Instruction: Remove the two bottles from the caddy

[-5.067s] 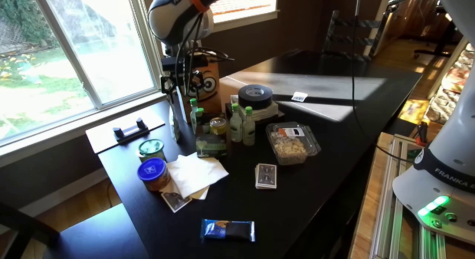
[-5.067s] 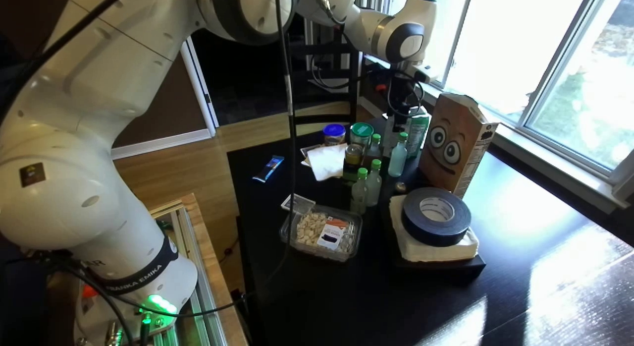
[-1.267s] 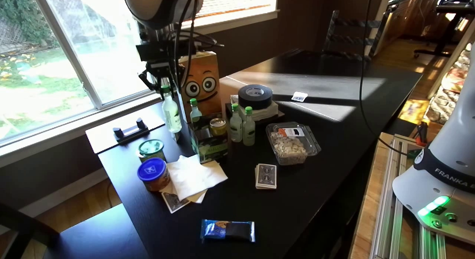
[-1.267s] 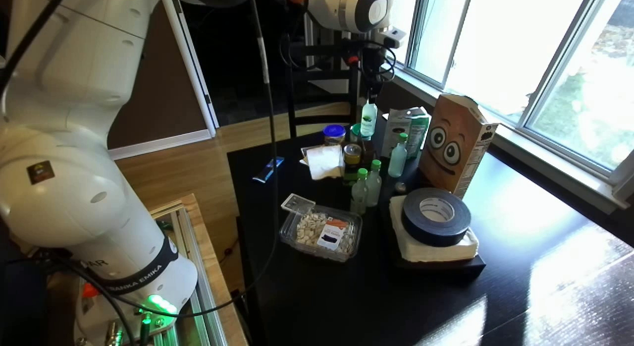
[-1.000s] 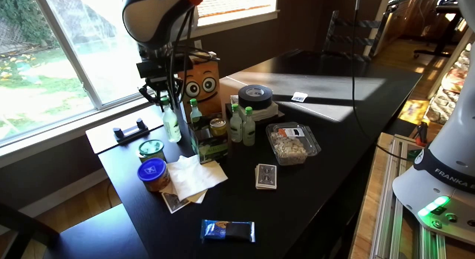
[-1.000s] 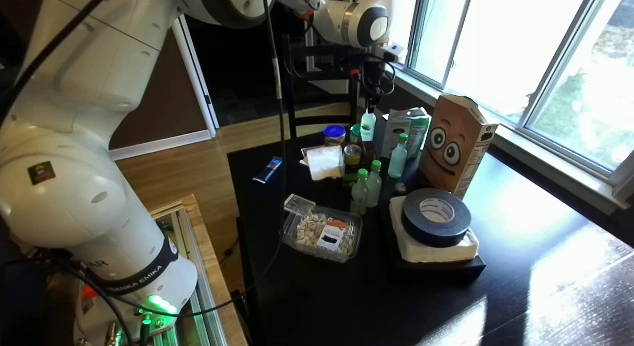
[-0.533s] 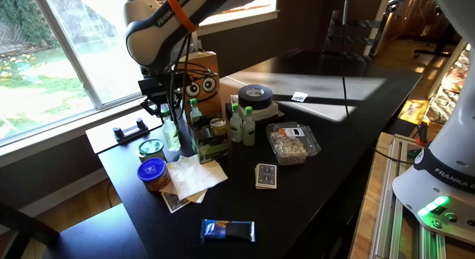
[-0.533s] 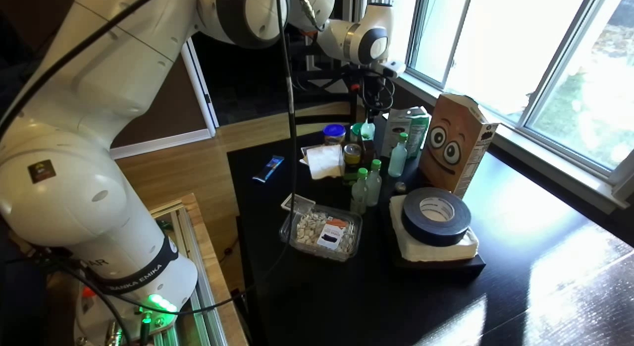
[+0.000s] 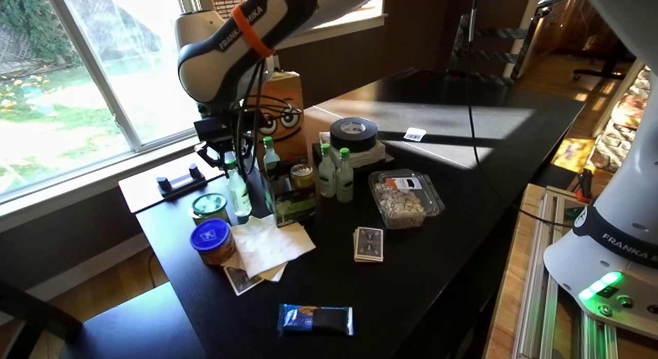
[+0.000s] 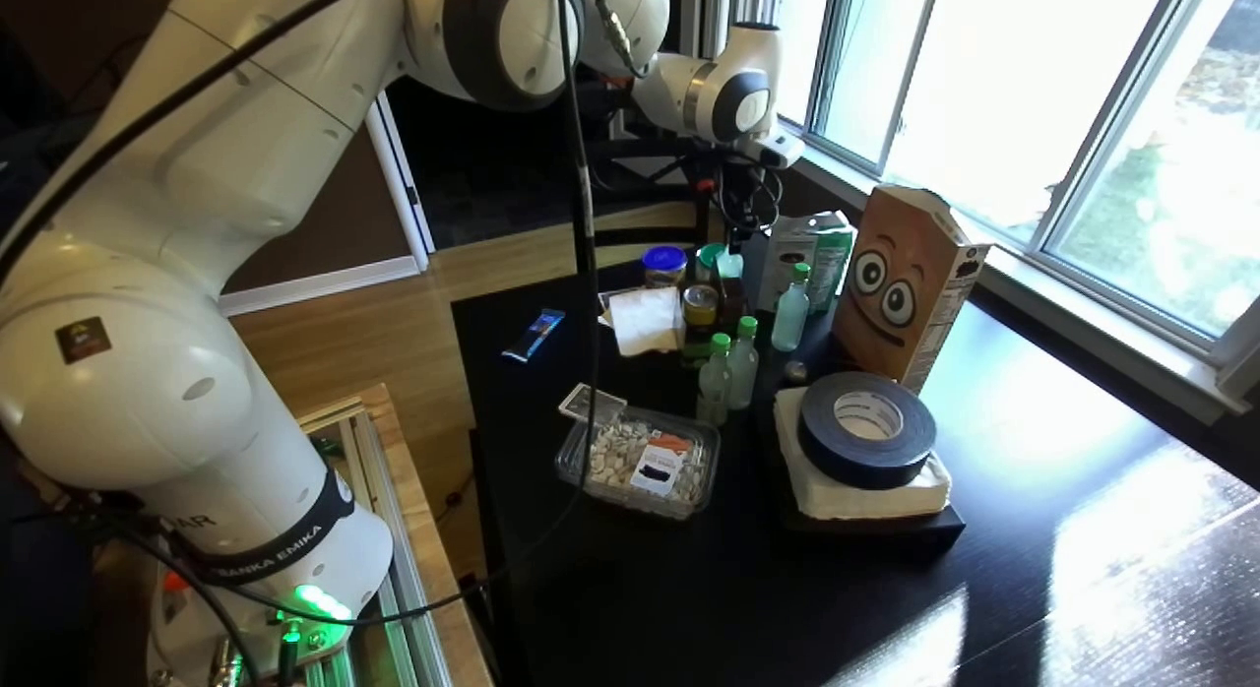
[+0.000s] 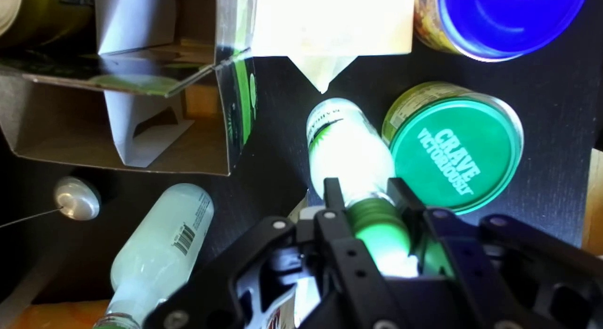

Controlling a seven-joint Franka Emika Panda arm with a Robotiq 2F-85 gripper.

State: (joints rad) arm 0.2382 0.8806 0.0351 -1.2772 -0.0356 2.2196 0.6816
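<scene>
The black two-fingered gripper (image 11: 365, 190) is clamped on a slim, green-tinted glass bottle (image 11: 348, 150), at the neck under its green cap. This bottle is outside the dark green cardboard carrier (image 9: 295, 211) with open compartments, just beside it; whether its base touches the black table (image 9: 329, 276) cannot be told. A squat jar with a green lid (image 11: 457, 152) crowds the bottle on the side away from the carrier, a blue-lidded squat jar (image 9: 211, 236) next to that. Loose white paper sheets (image 9: 272, 246) lie beside the carrier, one corner near the bottle. A gold-topped metal can (image 9: 302, 176) stands in the carrier. Near the carrier, towards a tall orange cardboard box (image 10: 896, 283) printed with a cartoon face, stands a lone green-capped glass bottle (image 11: 162, 244). Across the carrier from the held bottle, two more green-capped bottles (image 10: 743, 377) stand side by side; farther from the carrier sit a clear plastic tub (image 9: 431, 197) and a wide roll of black tape (image 10: 827, 446).
</scene>
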